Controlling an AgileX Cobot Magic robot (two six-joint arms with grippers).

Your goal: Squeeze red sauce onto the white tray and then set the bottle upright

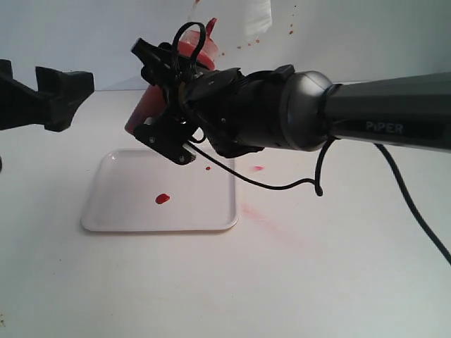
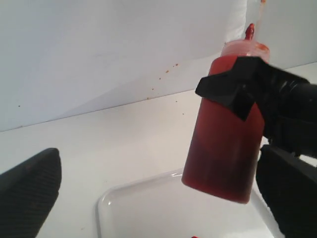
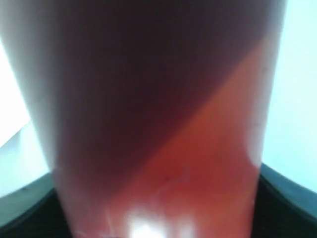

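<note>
My right gripper (image 1: pixel 159 98) reaches across the middle and is shut on the bottle (image 1: pixel 143 107). The bottle is tinted orange-red and hangs tilted, nozzle up, its base in the air over the far edge of the white tray (image 1: pixel 120 208). In the left wrist view the bottle (image 2: pixel 223 148) floats above the tray (image 2: pixel 143 210), with a black right finger (image 2: pixel 242 87) across its upper body. It fills the right wrist view (image 3: pixel 163 148). One blob of red sauce (image 1: pixel 163 198) lies on the tray, and a small drop (image 1: pixel 208 168) near its far right. My left gripper (image 1: pixel 35 95) stands open at the left, apart from the bottle.
A pinkish spot (image 1: pixel 258 168) and a faint smear (image 1: pixel 264 217) mark the table right of the tray. Red specks dot the back wall (image 1: pixel 290 29). The right arm's black cable (image 1: pixel 282 184) hangs low over the table beside the tray.
</note>
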